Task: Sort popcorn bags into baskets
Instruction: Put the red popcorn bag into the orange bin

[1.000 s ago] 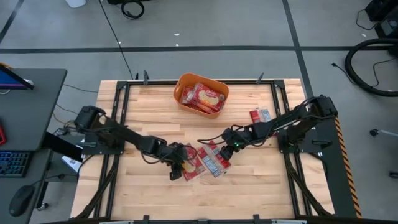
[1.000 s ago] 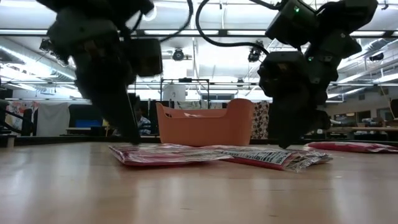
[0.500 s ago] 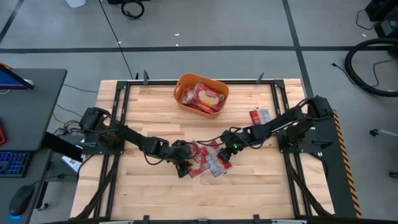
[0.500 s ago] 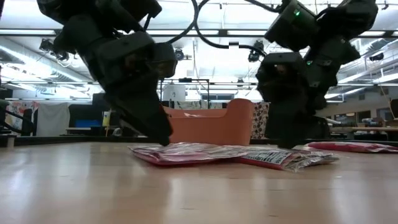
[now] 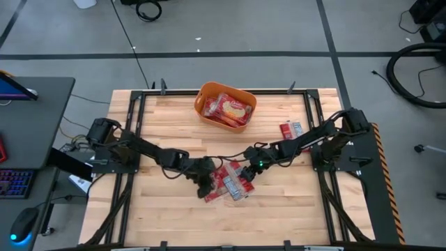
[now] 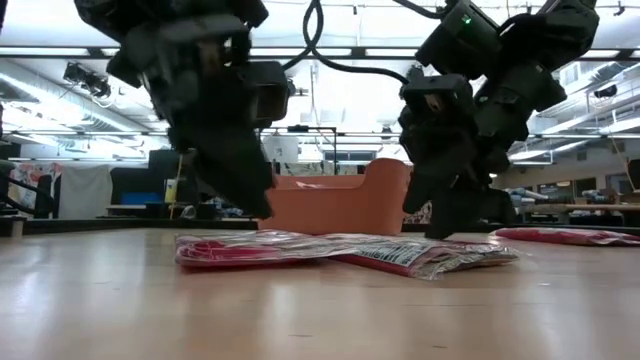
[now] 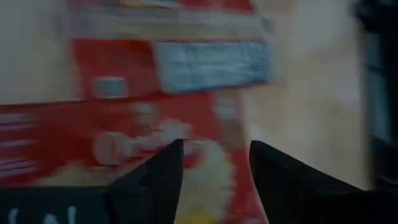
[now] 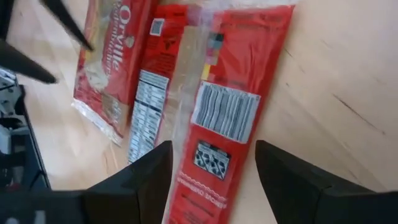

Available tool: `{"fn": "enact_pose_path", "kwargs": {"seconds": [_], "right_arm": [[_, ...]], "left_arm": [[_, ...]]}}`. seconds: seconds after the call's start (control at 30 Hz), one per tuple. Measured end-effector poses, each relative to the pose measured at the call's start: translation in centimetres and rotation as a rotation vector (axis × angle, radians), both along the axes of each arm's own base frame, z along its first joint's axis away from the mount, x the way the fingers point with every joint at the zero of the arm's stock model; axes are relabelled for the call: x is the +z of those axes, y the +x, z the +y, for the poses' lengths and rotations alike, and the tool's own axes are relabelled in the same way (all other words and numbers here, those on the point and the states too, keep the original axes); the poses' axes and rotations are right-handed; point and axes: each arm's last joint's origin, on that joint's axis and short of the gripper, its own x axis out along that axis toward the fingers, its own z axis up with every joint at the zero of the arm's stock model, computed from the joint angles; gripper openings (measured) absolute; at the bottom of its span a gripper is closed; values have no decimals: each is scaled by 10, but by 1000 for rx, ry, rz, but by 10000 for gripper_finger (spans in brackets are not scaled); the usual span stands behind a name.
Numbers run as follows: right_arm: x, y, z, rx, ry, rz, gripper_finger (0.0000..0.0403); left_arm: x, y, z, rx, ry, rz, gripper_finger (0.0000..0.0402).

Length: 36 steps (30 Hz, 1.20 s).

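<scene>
Two or three red popcorn bags [image 5: 226,183] lie flat and overlapping on the wooden table, between my grippers. In the low view they show as a red bag [image 6: 260,248] and a barcode-side bag [image 6: 430,255]. My left gripper [image 5: 206,181] is open and hangs just above the pile's left end [image 7: 124,124], clear of it [image 6: 258,205]. My right gripper [image 5: 246,167] is open. It is low at the pile's right end [image 6: 440,228], with its fingers on either side of the barcode bag [image 8: 227,106]. The orange tub [image 5: 202,97] stands at the far edge with several bags inside. My right gripper comes down slanting from the table's right, with its fingertips [image 6: 432,232] at the level of the barcode bag's top face [image 8: 217,143]. I cannot tell whether they touch it. The bag lies flat on the table.
One more red bag [image 5: 291,129] lies flat to the right of the tub, near the right arm; it shows in the low view too [image 6: 570,236]. The tub's wall [image 6: 330,200] stands behind the pile. Bare wood lies on the near side and on the left.
My left gripper swung toward the table's right against the pile's left end, then rose off it. My right gripper moved toward the table's left and tipped. The pile slid a little right, then back left, staying flat on the table.
</scene>
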Motion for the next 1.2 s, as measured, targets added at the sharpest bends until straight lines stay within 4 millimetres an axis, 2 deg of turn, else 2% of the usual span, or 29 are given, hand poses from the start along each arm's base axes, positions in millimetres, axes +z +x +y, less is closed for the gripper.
{"fn": "enact_pose_path", "kwargs": {"seconds": [0.17, 0.37, 0.47, 0.67, 1.0, 1.2], "right_arm": [[-2, -3, 1, 7, 29, 39, 232], [-4, -5, 4, 17, 18, 62, 232], [-3, -5, 6, 18, 3, 57, 232], [-4, -6, 10, 9, -30, 50, 232], [7, 1, 12, 95, 77, -57, 232], [20, 1, 12, 31, 89, -111, 227]], "left_arm": [[3, -15, -10, -127, -57, 121, 177], [-4, -29, -22, -147, 145, 184, 161], [-13, -27, -27, -129, 214, 175, 157], [-28, -11, -29, -76, 194, 90, 155], [-28, 1, -18, 25, 193, 10, 155], [-28, 2, -15, 85, 209, -4, 155]]}}
